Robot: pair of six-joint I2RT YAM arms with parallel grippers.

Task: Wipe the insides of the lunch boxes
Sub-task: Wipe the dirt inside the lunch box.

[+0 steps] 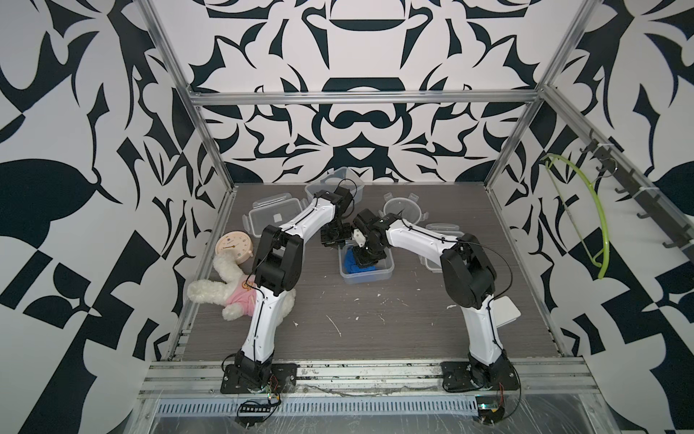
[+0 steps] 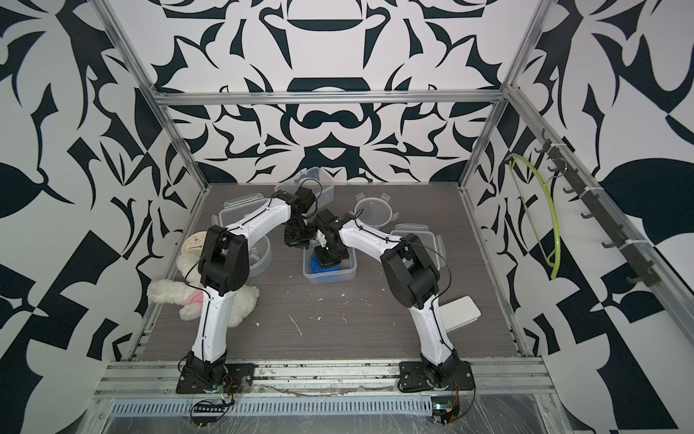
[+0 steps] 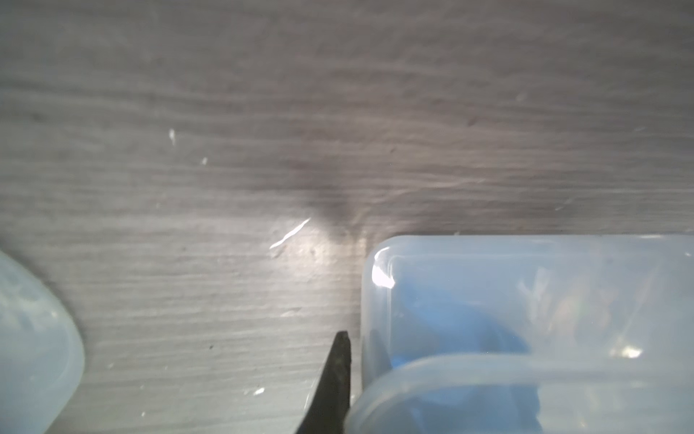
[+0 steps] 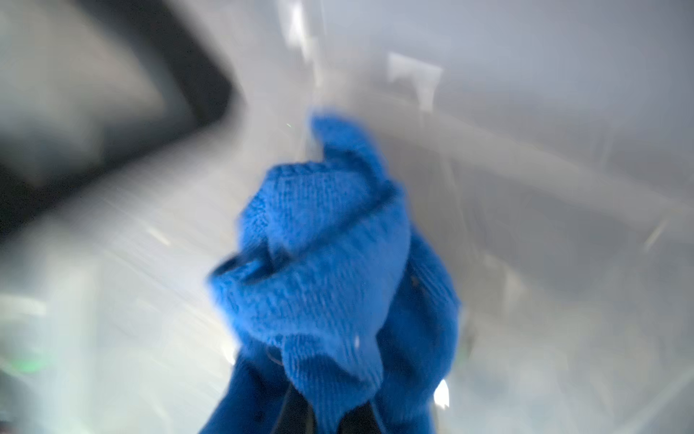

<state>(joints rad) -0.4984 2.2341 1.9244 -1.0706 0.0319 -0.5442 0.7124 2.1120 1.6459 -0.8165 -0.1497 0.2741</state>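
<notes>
Top views: the square lunch box (image 1: 368, 278) sits open on the counter (image 1: 375, 330), directly under the right end effector (image 1: 367, 261), which reaches down inside it.

Right wrist view: that end effector is clenched on a bunched blue cloth (image 4: 323, 263). The cloth sticks out past the fingertips w/ blurred plastic all around. Can't tell whether the cloth touches the box floor.

In both top views the left end effector (image 1: 332, 242) is at the box's far corner on the left arm's side, just beside the right one.

Left wrist view: one black finger (image 3: 338, 375) lies against the outside of that corner wall, w/ blue showing thru the plastic. The 2nd finger is hidden; the jaws are closed tight on the wall.

- Beyond the left end effector stands the rectangular lunch box (image 1: 323, 184), lid off.
- Out to that end effector's left, nearer the arm's elbow, is the round lunch box (image 2: 263, 253), also open.
- The lids lie apart from the boxes:
  - rect. lid (image 1: 276, 216), left of the left end effector
  - round lid (image 1: 403, 210), beyond the right end effector
  - 3rd lid (image 1: 443, 228), partly under the right arm
</notes>
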